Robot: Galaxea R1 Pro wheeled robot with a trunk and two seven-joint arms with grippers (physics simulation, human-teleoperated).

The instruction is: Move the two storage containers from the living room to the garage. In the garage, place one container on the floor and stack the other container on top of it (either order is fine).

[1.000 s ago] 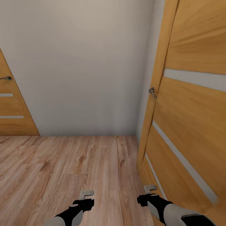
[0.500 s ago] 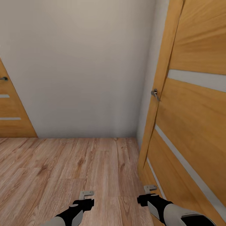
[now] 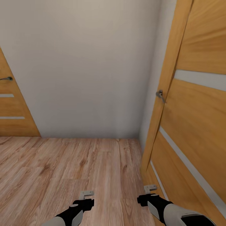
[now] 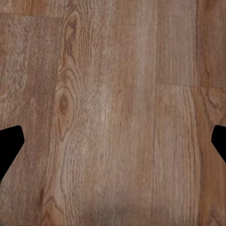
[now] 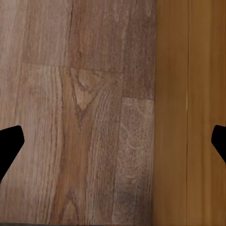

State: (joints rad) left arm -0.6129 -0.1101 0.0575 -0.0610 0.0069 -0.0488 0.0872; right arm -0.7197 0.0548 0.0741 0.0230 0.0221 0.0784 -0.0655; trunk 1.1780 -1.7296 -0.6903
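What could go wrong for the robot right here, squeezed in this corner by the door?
The open wooden door stands very close on the robot's right; the right arm or the base could scrape it, or catch on its handle. Straight ahead is a blank wall, so driving on would likely bump it. Both the left gripper and the right gripper are open and carry nothing.

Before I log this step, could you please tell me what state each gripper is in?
Left gripper: open, holding nothing.
Right gripper: open, holding nothing.
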